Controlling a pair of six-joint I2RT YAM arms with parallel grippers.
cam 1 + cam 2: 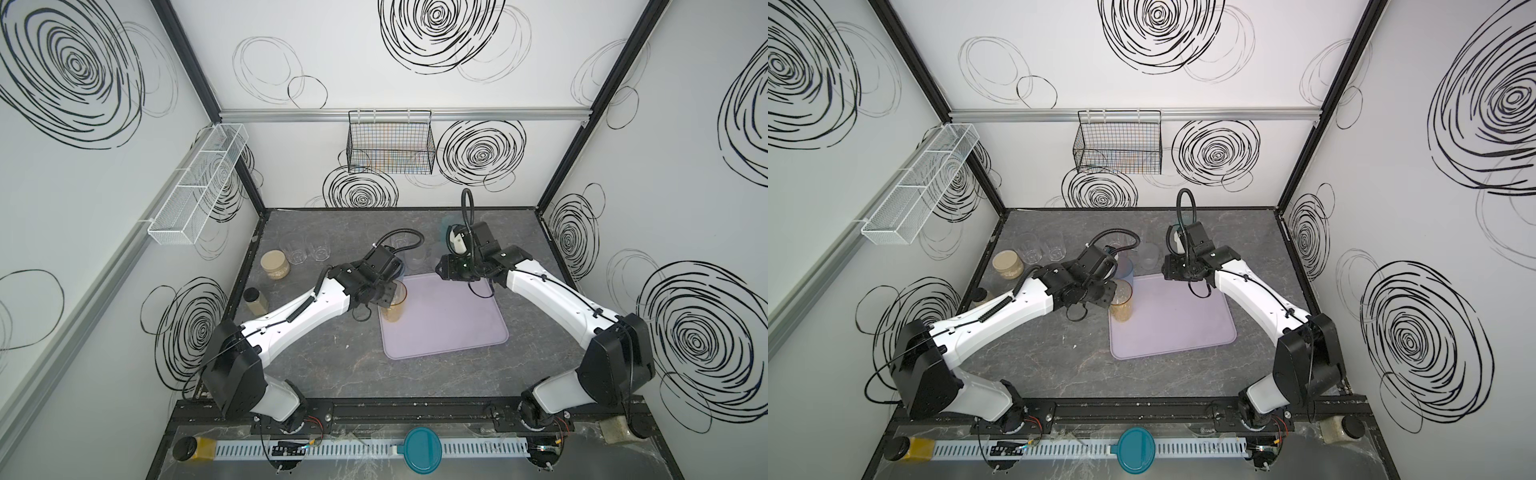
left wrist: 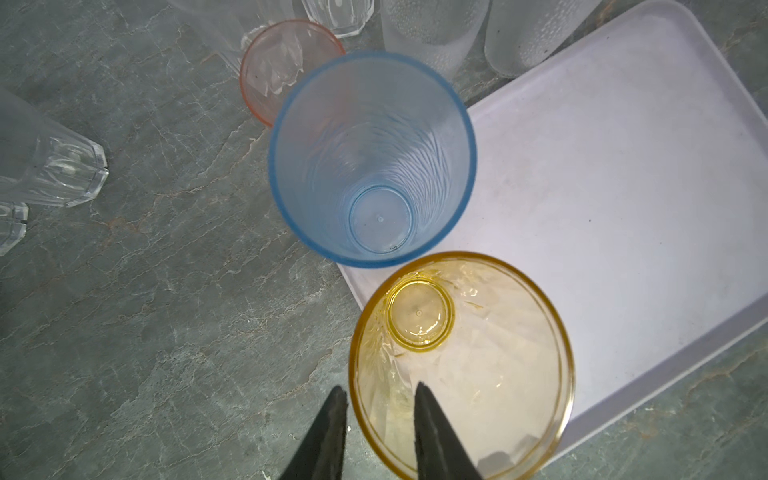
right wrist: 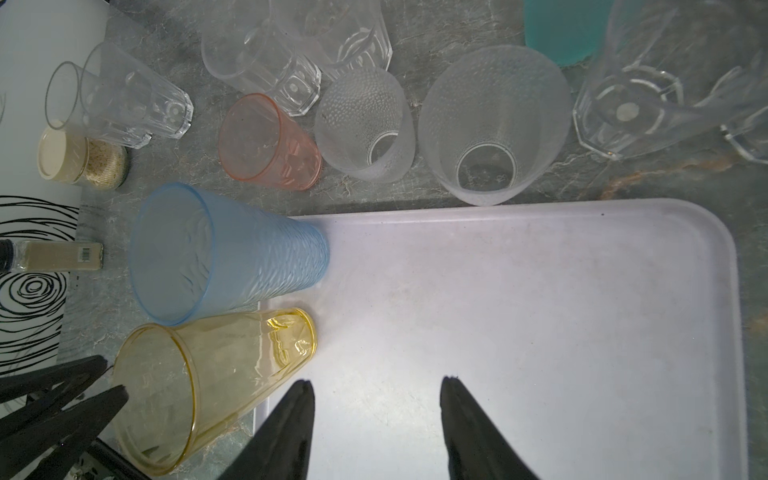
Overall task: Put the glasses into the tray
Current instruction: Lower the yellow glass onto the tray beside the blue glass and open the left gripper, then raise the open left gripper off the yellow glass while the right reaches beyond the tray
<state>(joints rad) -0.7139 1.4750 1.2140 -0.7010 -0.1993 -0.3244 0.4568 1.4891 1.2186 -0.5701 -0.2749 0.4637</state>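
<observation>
Glasses are see-through tumblers. The tall amber glass stands upright inside the pale lilac tray, near its corner. The ribbed blue glass stands just beside it at that corner; whether its base clears the rim I cannot tell. A pink glass, two frosted glasses and clear ones stand on the counter beyond; a teal glass is cut off. A lidded jar holds beige grains. Left fingers stand slightly parted astride the amber rim, not clamping it; right fingers stand about half open above the tray, holding nothing.
</observation>
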